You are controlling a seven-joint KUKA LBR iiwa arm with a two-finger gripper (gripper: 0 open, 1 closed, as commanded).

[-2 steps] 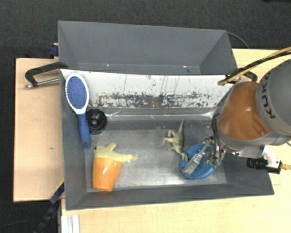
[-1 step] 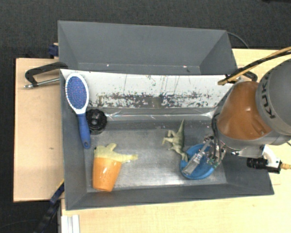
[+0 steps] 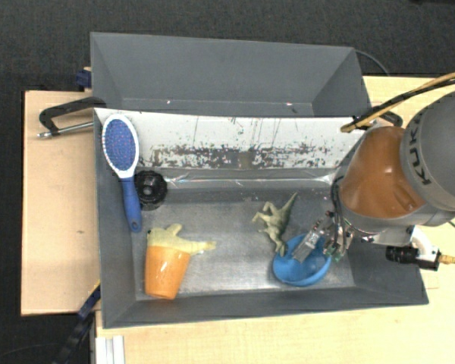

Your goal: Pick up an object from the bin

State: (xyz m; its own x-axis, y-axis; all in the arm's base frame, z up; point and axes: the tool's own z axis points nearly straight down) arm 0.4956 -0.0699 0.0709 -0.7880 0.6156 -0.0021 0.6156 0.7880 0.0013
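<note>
Brush (image 3: 121,154) far left, cup (image 3: 164,270) front-left, dinosaur (image 3: 274,221) behind bowl (image 3: 292,272) (front-right).

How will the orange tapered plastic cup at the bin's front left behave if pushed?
The orange tapered cup seems to lie on its side, so it would probably roll in a curve. It looks hollow, thus likely light.

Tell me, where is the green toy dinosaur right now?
The dinosaur lies on the floor of the bin, right of centre, just above and left of the blue dish, with the gripper close on its right.
</note>
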